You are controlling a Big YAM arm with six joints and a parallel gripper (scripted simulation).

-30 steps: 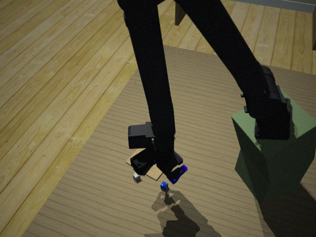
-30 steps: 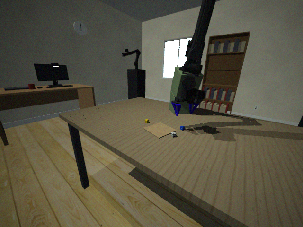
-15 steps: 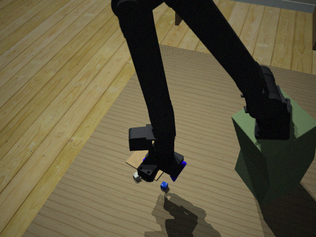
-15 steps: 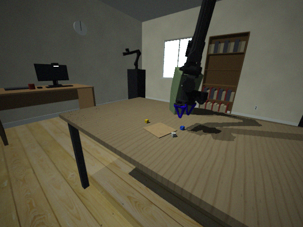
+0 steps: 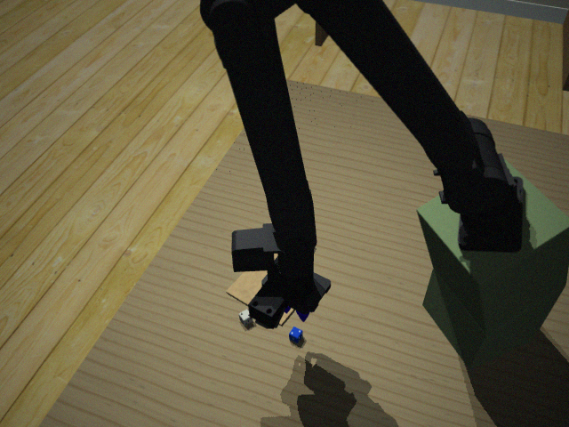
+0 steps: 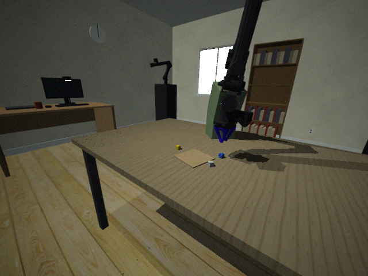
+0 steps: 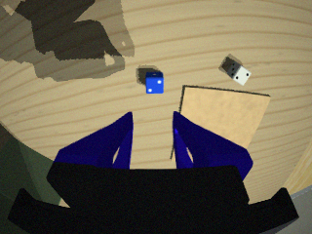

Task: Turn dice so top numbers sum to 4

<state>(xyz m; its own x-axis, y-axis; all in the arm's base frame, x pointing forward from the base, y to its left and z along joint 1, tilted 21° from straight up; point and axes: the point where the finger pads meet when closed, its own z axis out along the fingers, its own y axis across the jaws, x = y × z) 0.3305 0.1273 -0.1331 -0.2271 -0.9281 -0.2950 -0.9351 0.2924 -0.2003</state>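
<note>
A thin tan mat (image 6: 194,157) lies flat on the wooden table; it also shows in the wrist view (image 7: 221,117) and partly under the arm in the top view (image 5: 248,285). A blue die (image 6: 221,155) (image 7: 154,82) (image 5: 295,334) sits on the table just off the mat's edge. A white die (image 6: 211,163) (image 7: 236,70) (image 5: 245,318) sits on the table by a mat corner. A yellow die (image 6: 177,146) sits on the table past the mat's far side. My gripper (image 6: 223,139) (image 7: 152,118) hangs well above the table near the blue die, fingers narrowed but apart, nothing between them.
A green block (image 6: 217,112) (image 5: 496,276) carrying the arm's base stands on the table behind the gripper. The table's left edge (image 6: 118,166) is some way from the mat. A desk and a bookshelf stand off the table.
</note>
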